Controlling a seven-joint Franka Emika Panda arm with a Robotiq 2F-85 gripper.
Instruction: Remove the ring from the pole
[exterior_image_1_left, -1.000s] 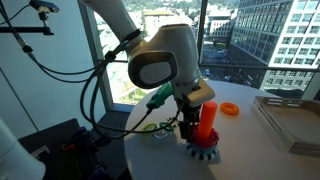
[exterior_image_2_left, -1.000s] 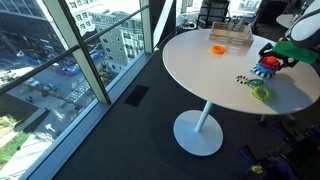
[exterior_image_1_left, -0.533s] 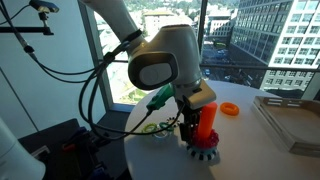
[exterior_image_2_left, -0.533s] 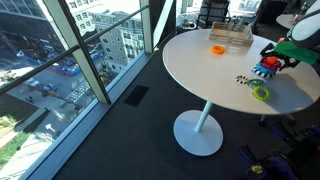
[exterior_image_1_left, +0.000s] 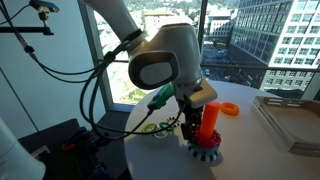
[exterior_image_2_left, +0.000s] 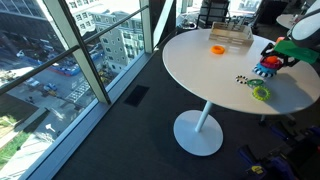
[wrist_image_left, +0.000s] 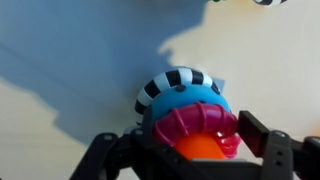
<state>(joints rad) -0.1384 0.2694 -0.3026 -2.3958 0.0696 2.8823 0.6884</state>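
Note:
In the wrist view a ribbed magenta ring (wrist_image_left: 195, 122) sits round the orange pole (wrist_image_left: 197, 150), above the pole's round blue base (wrist_image_left: 190, 95) and a black-and-white striped ring (wrist_image_left: 165, 85). My gripper (wrist_image_left: 195, 138) straddles the pole from above. Its jaws are only starting to close on the magenta ring, and the right finger (wrist_image_left: 257, 132) sits beside the ring's edge. In both exterior views the gripper (exterior_image_1_left: 192, 128) (exterior_image_2_left: 276, 57) hangs low over the pole (exterior_image_1_left: 209, 118) on its toothed base (exterior_image_1_left: 204, 152). The ring shows in those views.
An orange ring (exterior_image_1_left: 229, 109) (exterior_image_2_left: 218, 48) lies flat on the round white table (exterior_image_2_left: 200, 70). A green ring (exterior_image_2_left: 261, 93) lies near the table's edge, with a small striped piece (exterior_image_2_left: 243, 79) beside it. A beige tray (exterior_image_1_left: 290, 120) (exterior_image_2_left: 230, 36) stands farther off. Tall windows border the table.
The arm has stayed over the pole. The fingers have begun to draw in toward the ring, and the pole has shifted slightly.

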